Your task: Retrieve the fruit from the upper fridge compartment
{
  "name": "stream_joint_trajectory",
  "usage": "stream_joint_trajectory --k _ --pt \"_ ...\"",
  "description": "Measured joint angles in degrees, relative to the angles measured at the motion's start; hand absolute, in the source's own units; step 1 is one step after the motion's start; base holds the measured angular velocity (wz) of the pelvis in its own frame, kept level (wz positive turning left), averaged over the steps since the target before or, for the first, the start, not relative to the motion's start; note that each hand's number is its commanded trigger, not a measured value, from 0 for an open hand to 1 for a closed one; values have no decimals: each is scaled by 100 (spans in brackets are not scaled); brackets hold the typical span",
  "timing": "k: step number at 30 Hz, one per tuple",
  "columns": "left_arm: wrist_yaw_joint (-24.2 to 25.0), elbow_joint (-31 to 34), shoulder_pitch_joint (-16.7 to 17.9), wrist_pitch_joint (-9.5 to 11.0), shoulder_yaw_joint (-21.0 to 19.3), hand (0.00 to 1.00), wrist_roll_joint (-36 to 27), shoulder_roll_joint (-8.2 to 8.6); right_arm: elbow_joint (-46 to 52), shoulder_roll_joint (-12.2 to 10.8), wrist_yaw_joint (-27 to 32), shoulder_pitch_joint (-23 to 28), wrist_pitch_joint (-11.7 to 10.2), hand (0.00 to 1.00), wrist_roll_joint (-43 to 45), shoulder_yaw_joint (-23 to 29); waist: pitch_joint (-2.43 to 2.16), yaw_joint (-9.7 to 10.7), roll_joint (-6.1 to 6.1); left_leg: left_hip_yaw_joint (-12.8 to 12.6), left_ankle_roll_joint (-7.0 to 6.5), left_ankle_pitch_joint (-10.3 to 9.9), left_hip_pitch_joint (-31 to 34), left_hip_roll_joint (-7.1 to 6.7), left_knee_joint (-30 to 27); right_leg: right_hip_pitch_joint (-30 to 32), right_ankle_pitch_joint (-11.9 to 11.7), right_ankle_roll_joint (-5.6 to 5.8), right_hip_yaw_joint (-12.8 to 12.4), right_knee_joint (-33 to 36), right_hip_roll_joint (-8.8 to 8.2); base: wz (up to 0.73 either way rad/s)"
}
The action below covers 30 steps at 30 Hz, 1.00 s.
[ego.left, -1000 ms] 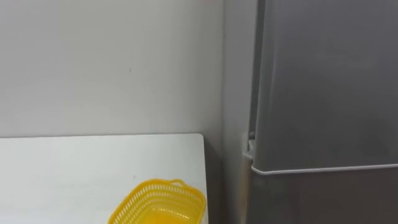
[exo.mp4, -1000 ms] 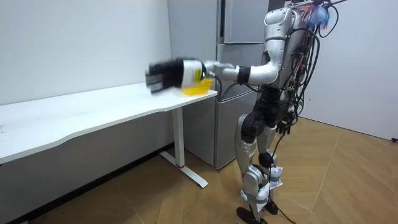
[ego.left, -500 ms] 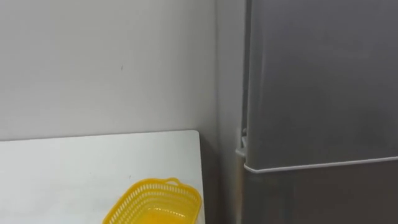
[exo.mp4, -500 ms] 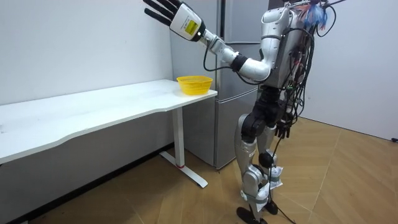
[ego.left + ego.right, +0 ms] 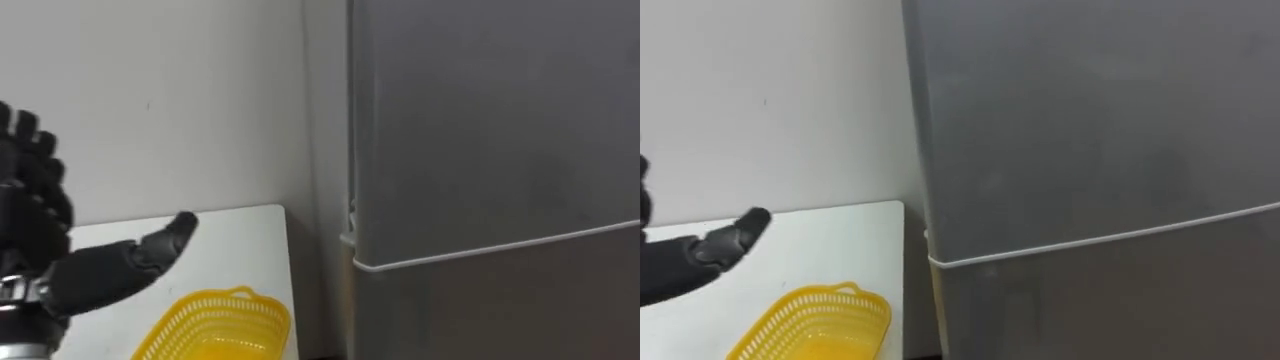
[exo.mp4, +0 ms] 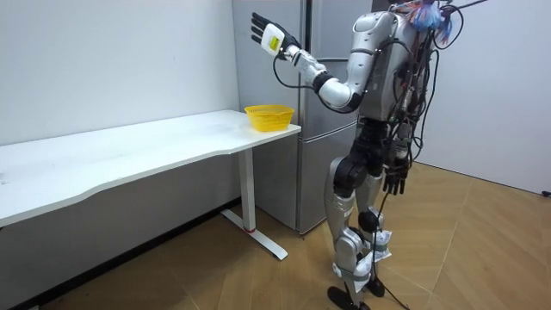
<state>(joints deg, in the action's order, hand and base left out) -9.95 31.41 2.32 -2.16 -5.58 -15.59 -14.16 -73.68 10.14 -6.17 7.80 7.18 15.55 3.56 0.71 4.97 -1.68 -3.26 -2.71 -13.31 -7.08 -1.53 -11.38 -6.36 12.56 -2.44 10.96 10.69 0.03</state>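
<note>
The grey fridge (image 5: 480, 120) fills the right of the eye views with both doors shut; a pale seam divides the upper door (image 5: 1090, 110) from the lower one. My left hand (image 5: 90, 275) is raised at the left, open with fingers spread, thumb pointing toward the fridge and well short of its edge. It holds nothing. In the room view I stand facing the fridge (image 6: 323, 34) with that left hand (image 6: 269, 34) lifted to shoulder height. My right hand (image 6: 394, 181) hangs open at my side.
A yellow mesh basket (image 5: 215, 325) sits at the near right corner of the white table (image 5: 240, 240), just left of the fridge. A plain white wall (image 5: 180, 100) stands behind the table. Wooden floor (image 6: 482, 258) lies open behind me.
My left arm swung up from over the table, then drew back toward the fridge, and its open hand now shows at the eye view's left. The head camera turned, shifting the scene leftward.
</note>
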Motion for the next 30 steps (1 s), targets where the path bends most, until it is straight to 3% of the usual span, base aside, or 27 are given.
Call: stream_joint_trajectory --k 11,18,25,30 --pt "1462 -59 -406 -159 246 0 -514 -4 -38 58 -86 -101 -24 0 69 -4 -6 116 12 -248 4 1 -124 29 17 -60 -5 -6 -162 25 18 -8" --pt "1796 -74 -551 -160 253 0 -520 -7 -50 106 -21 -125 -28 0 64 4 -18 121 9 -287 4 0 -164 31 15 -57 -5 -5 -270 14 25 -6" --pt "2158 -79 -550 -244 571 0 -512 -14 -184 128 -22 -162 -16 0 81 -2 -59 126 -53 -285 4 0 -162 27 15 -52 -14 9 -296 13 27 0" --pt "2352 -80 -550 -289 629 0 -513 -18 -223 148 -39 -161 -18 0 80 -1 -61 146 -56 -287 4 0 -167 38 15 -56 -19 1 -295 17 38 0"
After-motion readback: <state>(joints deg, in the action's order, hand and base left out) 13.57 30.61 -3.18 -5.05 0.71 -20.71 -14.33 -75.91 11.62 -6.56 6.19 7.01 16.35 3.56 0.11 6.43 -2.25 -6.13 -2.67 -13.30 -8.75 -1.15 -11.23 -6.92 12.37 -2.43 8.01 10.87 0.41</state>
